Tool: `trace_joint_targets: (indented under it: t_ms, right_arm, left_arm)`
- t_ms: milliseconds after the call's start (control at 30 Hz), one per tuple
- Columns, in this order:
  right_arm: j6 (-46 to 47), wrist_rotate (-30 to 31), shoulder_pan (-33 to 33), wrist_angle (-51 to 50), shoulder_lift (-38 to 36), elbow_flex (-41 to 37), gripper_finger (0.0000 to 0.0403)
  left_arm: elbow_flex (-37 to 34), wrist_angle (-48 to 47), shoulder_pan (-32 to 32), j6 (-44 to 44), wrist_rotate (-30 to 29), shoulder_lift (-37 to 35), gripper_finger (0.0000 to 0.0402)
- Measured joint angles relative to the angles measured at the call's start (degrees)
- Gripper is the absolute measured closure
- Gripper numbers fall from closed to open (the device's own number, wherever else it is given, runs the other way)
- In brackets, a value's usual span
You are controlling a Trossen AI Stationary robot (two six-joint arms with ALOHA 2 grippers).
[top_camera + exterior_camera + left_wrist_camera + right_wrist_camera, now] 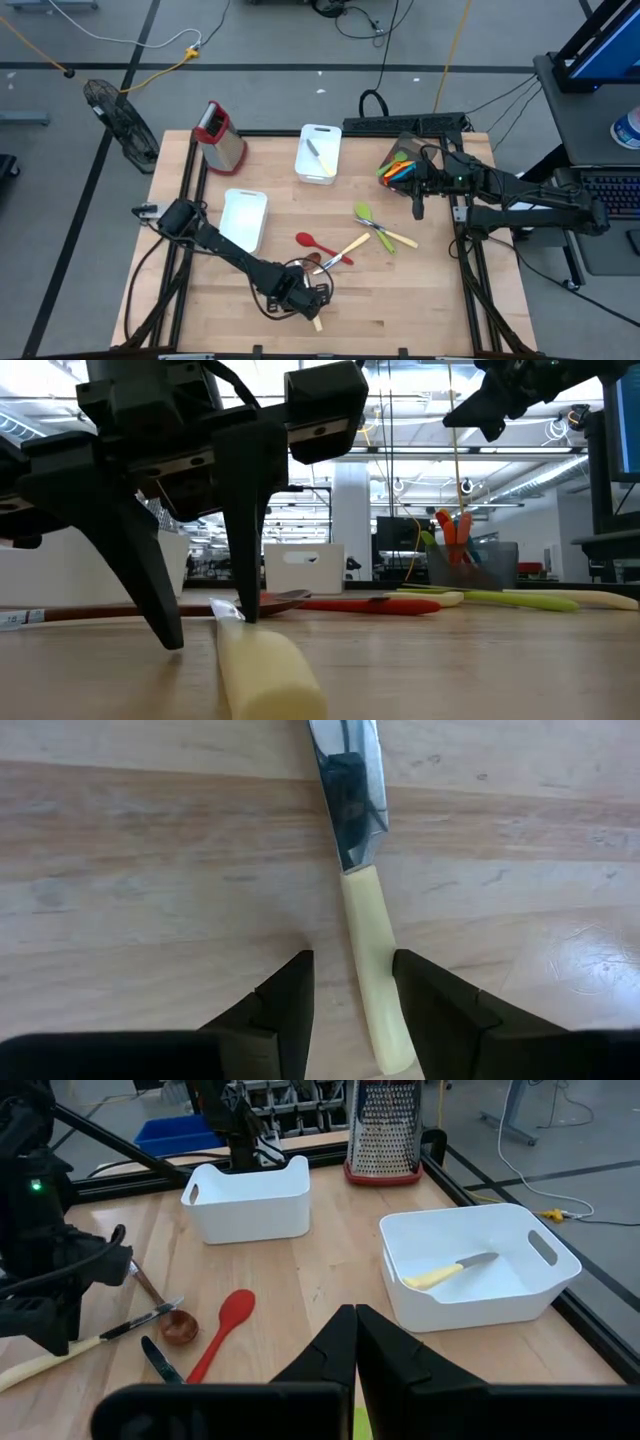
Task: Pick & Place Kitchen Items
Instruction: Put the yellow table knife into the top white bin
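My left claw (345, 995) is down on the near side of the counter (420, 300), fingers apart around the cream knife (375, 970), not yet squeezing. My right claw (355, 1345) waits on the right, fingers together, holding nothing. Done so far: one knife (447, 1272) lies in the far white bin (480, 1265), and bright tools stand in the dark holder (400, 165). The near white bin (245, 218) looks empty. A red spoon (312, 243), a green spoon (372, 225) and a wooden spoon (160, 1305) wait loose.

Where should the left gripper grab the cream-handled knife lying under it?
Grip the cream handle, not the blade. The knife lies flat on the table, so come straight down from above. The left gripper is open with its fingers already either side of the handle; closing across its narrow width looks right.
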Motion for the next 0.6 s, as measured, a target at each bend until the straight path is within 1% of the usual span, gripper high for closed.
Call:
trace_joint_targets:
  t_ms: [100, 433, 500, 600]
  right_arm:
    - [0.4, 0.0, 0.0, 0.0, 0.0, 0.0, 0.04]
    - [0.7, 0.0, 0.0, 0.0, 0.0, 0.0, 0.04]
    - [0.6, 0.0, 0.0, 0.0, 0.0, 0.0, 0.04]
    - [0.6, 0.0, 0.0, 0.0, 0.0, 0.0, 0.04]
  left_arm:
    - [0.0, -0.4, 0.0, -0.1, 0.1, 0.0, 0.0256]
    - [0.0, -1.6, 0.0, -4.5, 0.4, -0.2, 0.0256]
    - [-0.1, -2.6, 0.0, -4.6, -0.5, -0.5, 0.0256]
    - [-0.1, -5.4, -0.3, -6.0, -3.9, -1.4, 0.0256]
